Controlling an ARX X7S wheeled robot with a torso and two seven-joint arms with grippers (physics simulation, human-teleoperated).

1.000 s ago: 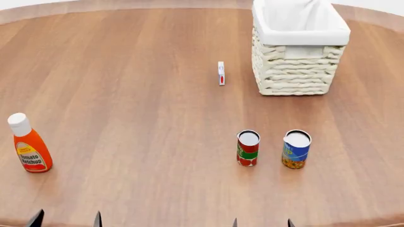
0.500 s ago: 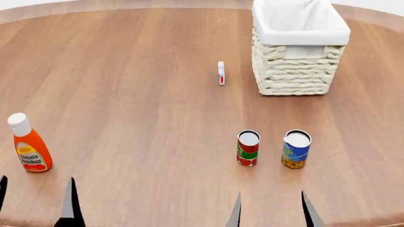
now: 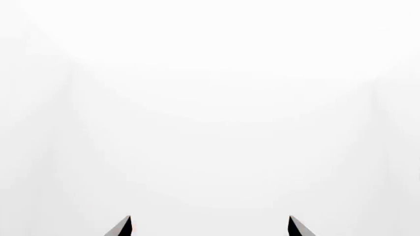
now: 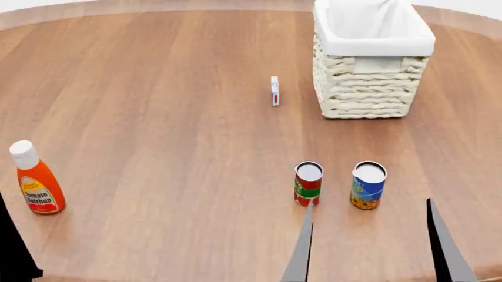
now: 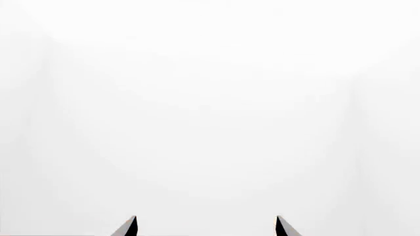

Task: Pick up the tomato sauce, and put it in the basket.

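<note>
the tomato sauce can point(image 4: 308, 184) stands low and right of centre on the wooden table point(image 4: 157, 117), beside a blue-and-yellow can point(image 4: 368, 185). the wicker basket point(image 4: 368, 64) sits upper right. the right gripper point(image 4: 368, 241) is spread wide, empty; the left gripper point(image 3: 208, 227) likewise.

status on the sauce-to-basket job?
Done: nothing yet. The tomato sauce stands on the table beside the blue can, well short of the basket. In hand: the right gripper is open, empty, near the sauce; the left gripper is open too. Left: grasp, carry, drop in.
</note>
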